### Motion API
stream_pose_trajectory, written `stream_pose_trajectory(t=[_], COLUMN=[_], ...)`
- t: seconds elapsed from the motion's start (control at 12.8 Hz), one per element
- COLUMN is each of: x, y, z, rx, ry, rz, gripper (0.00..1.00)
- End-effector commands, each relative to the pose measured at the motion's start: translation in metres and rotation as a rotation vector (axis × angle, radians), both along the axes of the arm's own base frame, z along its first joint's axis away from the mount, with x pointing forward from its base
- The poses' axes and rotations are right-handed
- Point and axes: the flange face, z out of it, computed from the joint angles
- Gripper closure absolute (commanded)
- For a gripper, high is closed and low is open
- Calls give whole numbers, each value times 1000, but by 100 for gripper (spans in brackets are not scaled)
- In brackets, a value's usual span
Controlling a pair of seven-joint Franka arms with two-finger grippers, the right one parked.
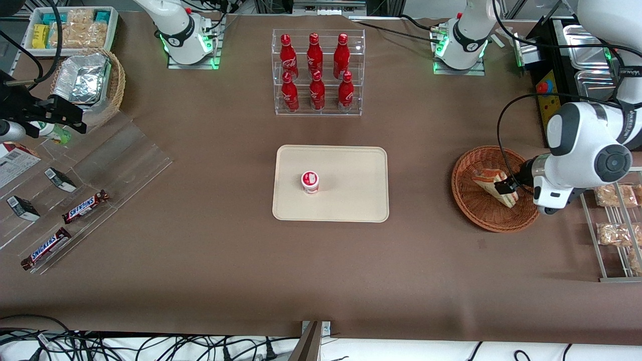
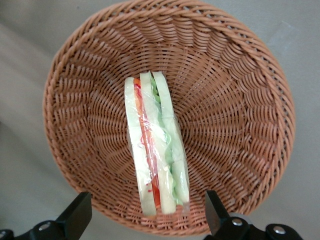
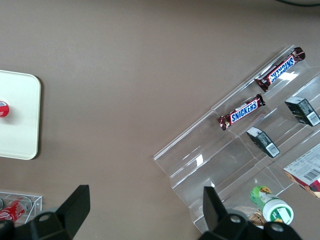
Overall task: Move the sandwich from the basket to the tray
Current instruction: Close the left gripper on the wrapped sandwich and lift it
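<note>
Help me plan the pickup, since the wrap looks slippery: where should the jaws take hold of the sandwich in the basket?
Probably across the two flat bread faces, coming from above. The sandwich stands on edge in the basket, filling layers facing up, and the open gripper is still above it. A gentle squeeze should suit the soft bread.

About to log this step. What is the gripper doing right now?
Gripper: open, just above the sandwich in the basket, holding nothing.

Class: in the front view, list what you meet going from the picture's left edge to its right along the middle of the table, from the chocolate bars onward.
Snickers bars → tray with a small red-lidded cup on it → basket → sandwich in it → gripper, open, above the sandwich → bagged snacks.
</note>
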Motion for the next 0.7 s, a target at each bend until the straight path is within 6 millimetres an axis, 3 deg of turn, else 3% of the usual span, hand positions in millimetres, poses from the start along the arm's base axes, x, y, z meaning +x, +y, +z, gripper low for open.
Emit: stream_pose_trajectory(t=[0.0, 0.23, 0.55, 0.63], x=[-19, -25, -25, -24], y=[-2, -4, -5, -6], z=[-5, -25, -32, -35], rx=[20, 50, 55, 58], ry=[-43, -72, -93, -103], rz=[41, 58, 101, 120], gripper=[0, 0, 0, 5])
